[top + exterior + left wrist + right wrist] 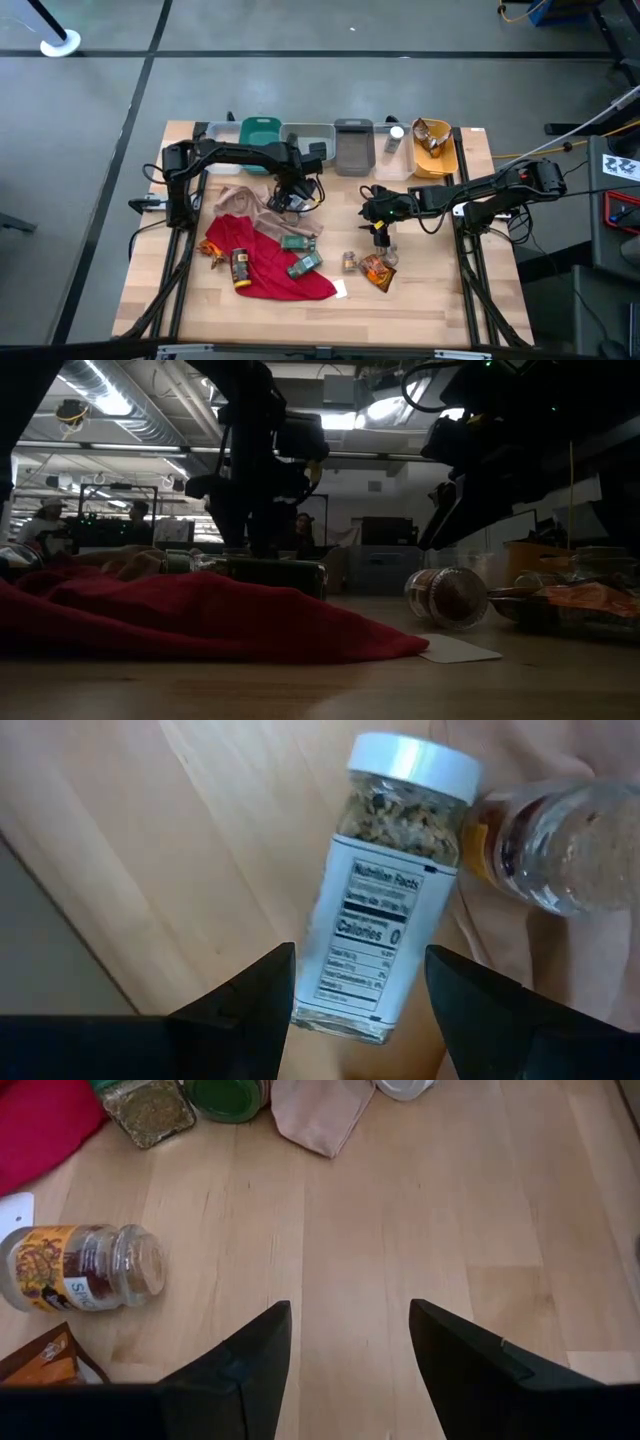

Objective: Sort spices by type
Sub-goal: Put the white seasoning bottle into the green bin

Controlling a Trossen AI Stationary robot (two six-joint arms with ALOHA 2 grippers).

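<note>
A white-capped jar of flaky spice (385,920) lies on its side where the bare wood meets the tan cloth (243,203). My left gripper (360,952) hangs over it, pointing down and open, one finger on each side of the jar's bottom end; no touch shows. A clear jar with an orange band (560,845) lies beside the cap. My right gripper (350,1308) is open over bare wood at the table's middle right (380,237). An orange-labelled jar (80,1270) and an orange packet (378,270) lie near it. More jars rest on the red cloth (270,265).
Teal (260,130), clear (306,134), grey (352,146) and yellow (436,148) bins line the far edge, with a white-capped bottle (394,140) between the last two. A white card (455,650) lies by the red cloth. People stand in the room behind.
</note>
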